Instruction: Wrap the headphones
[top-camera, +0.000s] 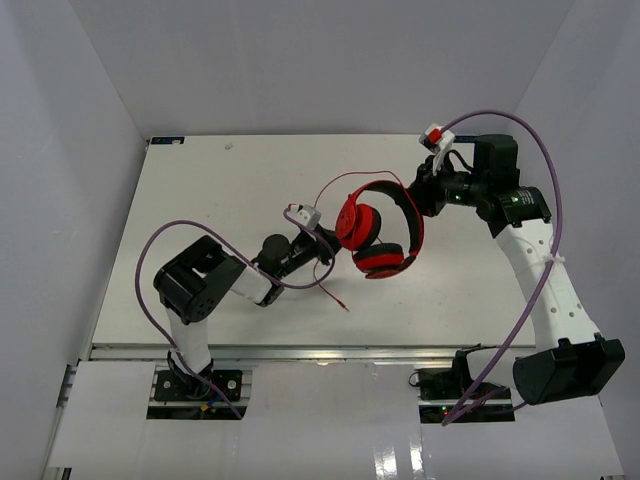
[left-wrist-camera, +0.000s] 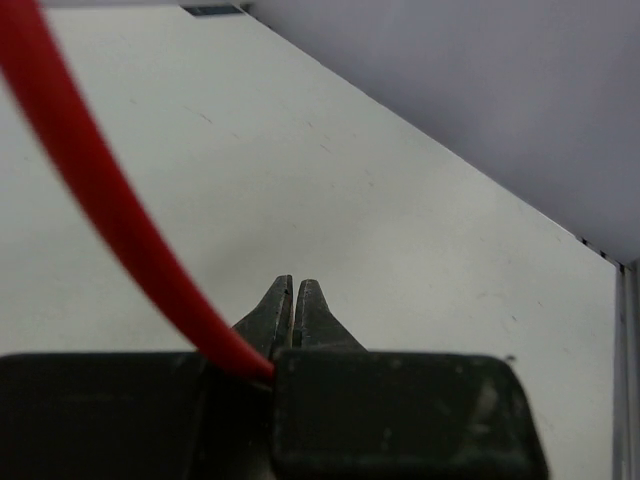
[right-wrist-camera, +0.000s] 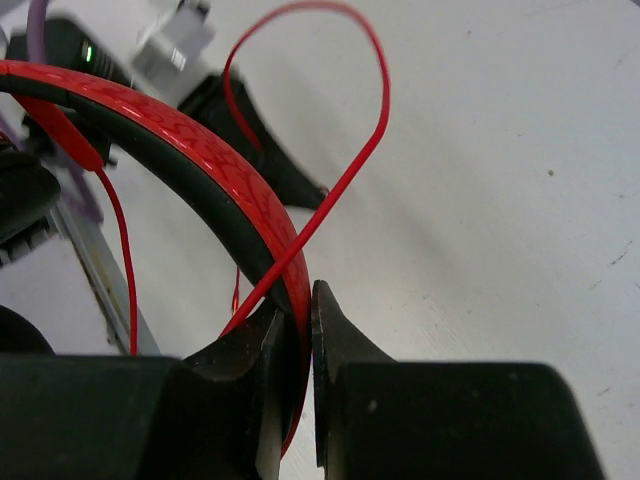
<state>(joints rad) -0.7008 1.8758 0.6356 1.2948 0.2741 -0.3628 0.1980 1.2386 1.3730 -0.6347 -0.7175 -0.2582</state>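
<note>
From above, a white table (top-camera: 200, 200) sits inside plain pale grey walls (top-camera: 320, 60), with a metal rail (top-camera: 300, 352) along its near edge and a small dark strip (top-camera: 165, 142) at its far left corner. The red headphones (top-camera: 378, 232) are right of the table's middle, their black-padded cups toward the left arm (top-camera: 215, 280) and their headband (top-camera: 412, 215) arching toward the right arm (top-camera: 545, 290). The right jaws meet the headband at its top. The cups hang clear of the table. The thin red cord (top-camera: 335, 186) loops away from the headphones, comes down to the left jaws just beside the left cup, and trails on across the table to a small plug (top-camera: 345, 307). Thick purple cables (top-camera: 545, 170) hang off both arms. In the left wrist view the left jaws are pressed together with only a hairline between their tips, and the cord (left-wrist-camera: 95, 190) runs in from the upper left and is pinched low between them. Beyond lies bare table (left-wrist-camera: 350, 200), lightly scuffed, with the grey wall (left-wrist-camera: 480, 80) meeting it on the right. In the right wrist view the right jaws are clamped narrowly on the red, black-lined headband (right-wrist-camera: 200, 165). The cord (right-wrist-camera: 375, 90) curls in a loop over the speckled table (right-wrist-camera: 500, 150), and the left arm (right-wrist-camera: 255, 125) shows dark behind it.
</note>
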